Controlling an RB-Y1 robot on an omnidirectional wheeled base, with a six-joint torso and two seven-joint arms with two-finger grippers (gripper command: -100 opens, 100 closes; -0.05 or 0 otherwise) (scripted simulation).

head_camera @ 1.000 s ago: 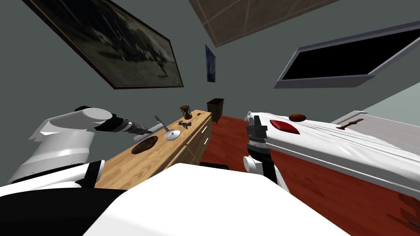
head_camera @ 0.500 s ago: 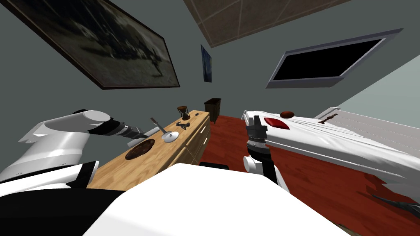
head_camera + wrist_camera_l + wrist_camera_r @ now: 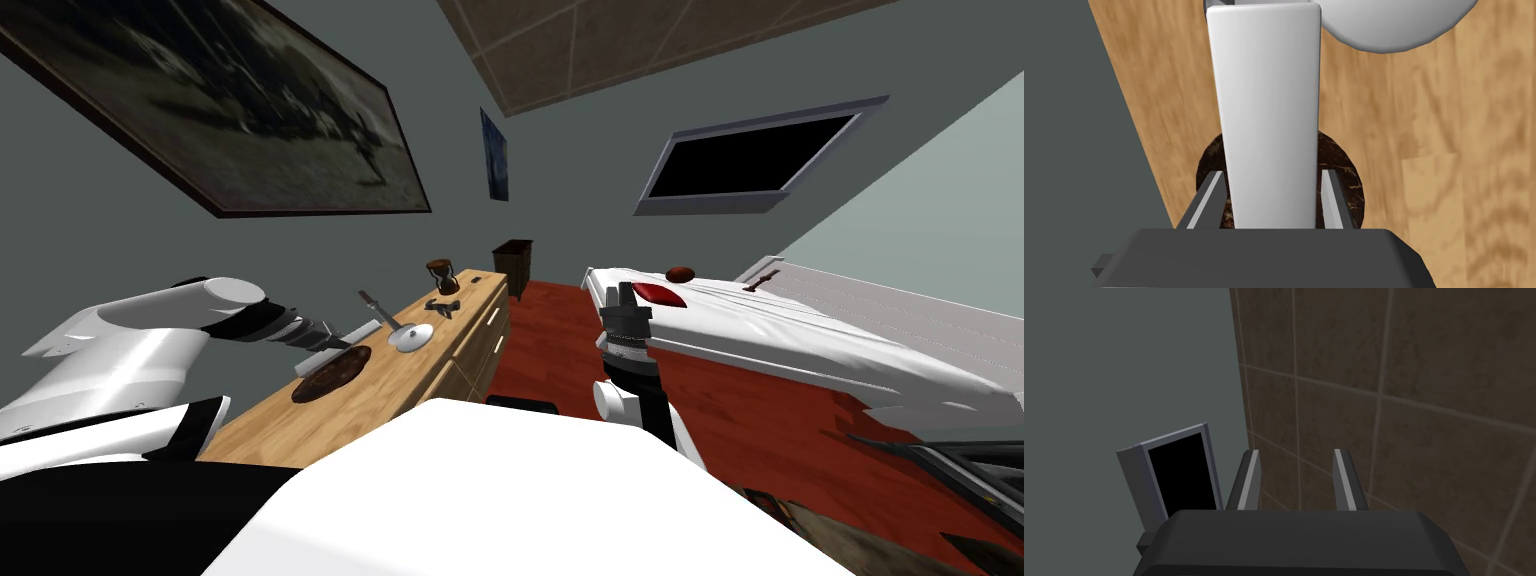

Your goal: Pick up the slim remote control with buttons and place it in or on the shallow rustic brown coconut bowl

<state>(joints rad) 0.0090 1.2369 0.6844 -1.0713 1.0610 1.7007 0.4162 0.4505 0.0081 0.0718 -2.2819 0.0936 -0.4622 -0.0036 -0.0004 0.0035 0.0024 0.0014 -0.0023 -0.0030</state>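
Half the task is being completed: the white remote [image 3: 1266, 115] is being gripped by the left end effector [image 3: 1272, 175] directly over the dark brown bowl [image 3: 1346, 185] on the table [image 3: 1449, 150]. Lowering, then release, is likely being called for next; the right end effector [image 3: 1296, 455] is being held wide and empty.

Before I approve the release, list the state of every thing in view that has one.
bowl, upright on the wooden dresser.
remote, gripped, held over the bowl.
left end effector, shut on the remote.
right end effector, open, empty.
hourglass, upright.
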